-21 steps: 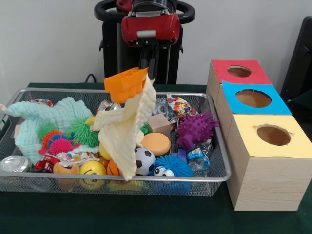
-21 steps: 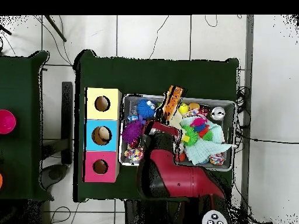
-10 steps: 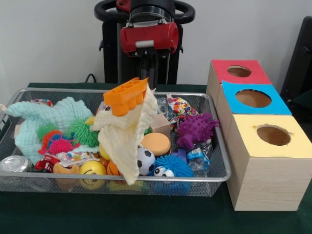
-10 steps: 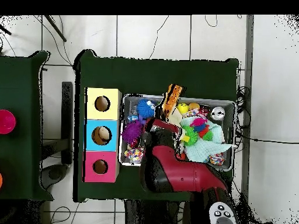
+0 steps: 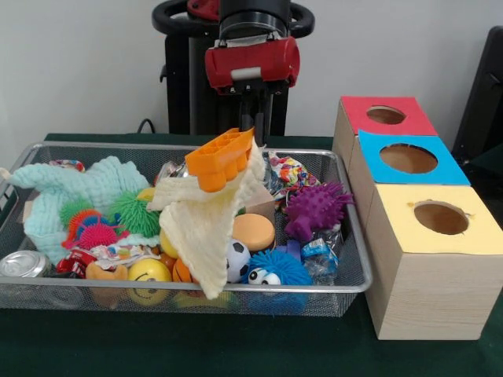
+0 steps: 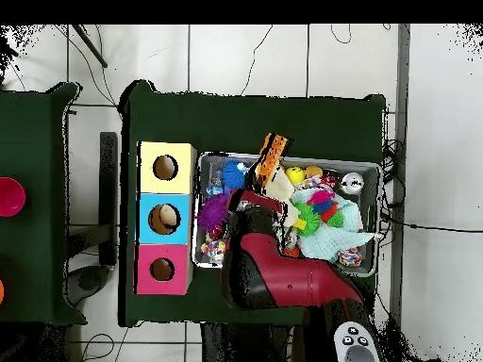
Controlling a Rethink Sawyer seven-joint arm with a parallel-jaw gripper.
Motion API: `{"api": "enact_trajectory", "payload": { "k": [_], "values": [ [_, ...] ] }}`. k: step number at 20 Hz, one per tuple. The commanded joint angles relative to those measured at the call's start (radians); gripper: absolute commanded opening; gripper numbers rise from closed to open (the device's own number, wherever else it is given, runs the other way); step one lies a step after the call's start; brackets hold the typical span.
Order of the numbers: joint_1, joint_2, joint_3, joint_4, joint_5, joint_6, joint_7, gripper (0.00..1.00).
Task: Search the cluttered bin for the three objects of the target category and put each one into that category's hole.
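Orange block (image 5: pixel 221 158), cream cloth (image 5: pixel 206 225) hang, apparently gripped, above bin (image 5: pixel 346 236).

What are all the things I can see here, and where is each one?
Wire bin: one, silver, on the green table.
Orange block: one, lifted above the bin's middle.
Cream cloth: one, hanging under the block into the bin.
Mint cloth: one, left side of the bin.
Purple spiky toy: one, right side of the bin.
Blue fuzzy toy with eyes: one, front of the bin.
Soccer ball: one, black and white, front middle.
Yellow smiley ball: one, front left.
Can: one, silver, front left corner.
Boxes with holes: three, red, blue, yellow, right of the bin.
Gripper: one, dark, behind the block; arm red and black.
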Motion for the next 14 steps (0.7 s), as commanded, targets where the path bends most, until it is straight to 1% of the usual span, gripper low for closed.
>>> {"api": "enact_trajectory", "payload": {
  "k": [1,3,6,8,9,11,12,14],
  "values": [
    [-0.004,-0.018,0.083,0.076,0.038,0.105,0.177,0.0],
    [0.004,-0.036,0.088,0.099,0.058,0.135,0.181,0.0],
    [0.006,-0.055,0.102,0.112,0.079,0.197,0.17,0.0],
    [0.022,-0.067,0.078,0.108,0.096,0.24,0.145,0.0],
    [0.045,-0.085,0.045,0.101,0.116,0.295,0.119,0.0],
    [0.051,-0.135,0.021,0.102,0.129,0.405,0.079,0.0],
    [0.048,-0.162,0.014,0.111,0.131,0.445,0.069,0.0],
    [0.019,-0.218,0.033,0.137,0.132,0.524,0.05,0.0]
  ]
}}
